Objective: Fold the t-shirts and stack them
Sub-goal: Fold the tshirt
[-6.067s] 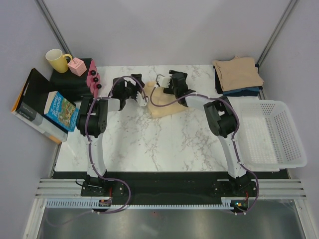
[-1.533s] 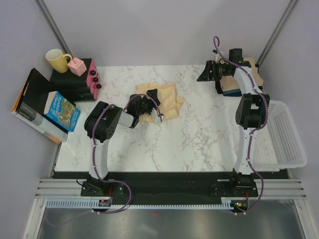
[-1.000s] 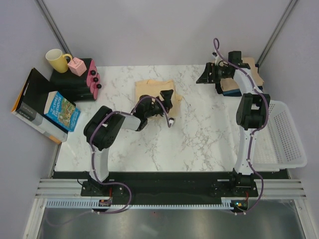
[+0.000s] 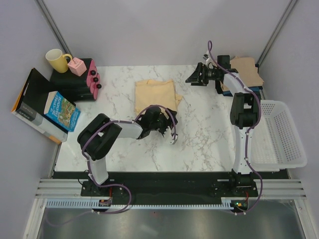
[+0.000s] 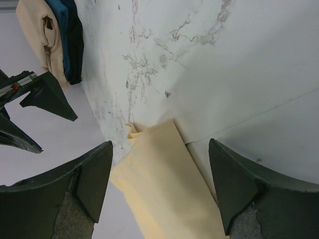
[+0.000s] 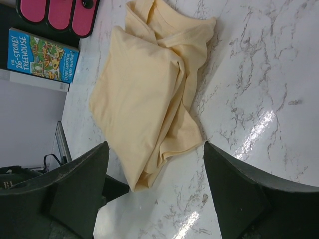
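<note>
A pale yellow-cream t-shirt point(image 4: 154, 93) lies folded at the back middle of the marble table point(image 4: 199, 139); in the right wrist view this shirt point(image 6: 144, 94) shows a rumpled side. My left gripper point(image 4: 168, 113) hovers open at its near right corner, and that corner of the shirt point(image 5: 159, 194) shows between the fingers point(image 5: 94, 184) without touching them. My right gripper point(image 4: 193, 77) is open and empty in the air at the back, left of the stack. That stack has a tan t-shirt point(image 4: 246, 69) on top of teal and dark ones point(image 5: 70, 35).
A white mesh basket point(image 4: 279, 134) stands at the right edge. At the back left are a yellow mug point(image 4: 57, 59), a pink box point(image 4: 77, 65), a pink-and-black case point(image 4: 92, 78) and a picture book point(image 4: 62, 110).
My left gripper has drawn back toward the near right, off the yellow shirt, which now lies uncovered. My right gripper has shifted left, away from the stack.
</note>
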Robot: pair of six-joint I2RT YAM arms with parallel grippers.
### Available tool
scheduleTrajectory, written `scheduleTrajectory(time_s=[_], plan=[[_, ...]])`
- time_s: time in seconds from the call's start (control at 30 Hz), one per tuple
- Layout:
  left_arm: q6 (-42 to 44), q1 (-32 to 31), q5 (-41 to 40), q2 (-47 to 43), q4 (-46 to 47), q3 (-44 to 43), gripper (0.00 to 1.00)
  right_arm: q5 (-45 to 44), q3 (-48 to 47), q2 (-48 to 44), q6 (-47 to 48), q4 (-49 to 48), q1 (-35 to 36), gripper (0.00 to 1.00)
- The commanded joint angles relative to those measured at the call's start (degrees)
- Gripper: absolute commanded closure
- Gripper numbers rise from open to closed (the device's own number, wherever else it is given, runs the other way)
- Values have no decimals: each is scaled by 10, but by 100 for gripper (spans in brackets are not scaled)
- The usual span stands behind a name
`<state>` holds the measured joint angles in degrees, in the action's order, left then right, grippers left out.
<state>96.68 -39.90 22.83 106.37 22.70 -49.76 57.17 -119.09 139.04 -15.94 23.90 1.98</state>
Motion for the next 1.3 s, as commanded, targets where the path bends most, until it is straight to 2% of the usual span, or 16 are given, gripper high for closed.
scheduleTrajectory(time_s=[0.0, 0.17, 0.37, 0.47, 0.63, 0.73, 0.83, 0.97, 1.03, 1.27], plan=[[-41, -5, -34, 32, 2, -48, 16, 25, 4, -5, -18, -47, 0, 16], [-103, -10, -73, 68, 0, -99, 17, 32, 51, -27, -71, -131, 0, 17], [-120, -21, -74, 64, -19, -94, 18, 29, 57, -32, -77, -146, -2, 17], [-127, -24, -77, 62, -27, -92, 24, 23, 68, -40, -73, -150, -4, 17], [-144, -29, -94, 81, -48, -110, 24, 22, 74, -41, -73, -154, -7, 18], [-149, -33, -117, 94, -52, -125, 20, 22, 75, -44, -74, -156, -8, 18], [-157, -39, -174, 103, -59, -146, 18, 22, 73, -45, -73, -157, -10, 18], [-204, -53, -227, 118, -120, -191, 19, 21, 75, -51, -73, -159, -14, 18], [-221, -55, -249, 112, -139, -199, 21, 22, 78, -51, -70, -159, -15, 18], [-245, -65, -256, 53, -183, -160, 22, 22, 83, -54, -68, -160, -17, 18]])
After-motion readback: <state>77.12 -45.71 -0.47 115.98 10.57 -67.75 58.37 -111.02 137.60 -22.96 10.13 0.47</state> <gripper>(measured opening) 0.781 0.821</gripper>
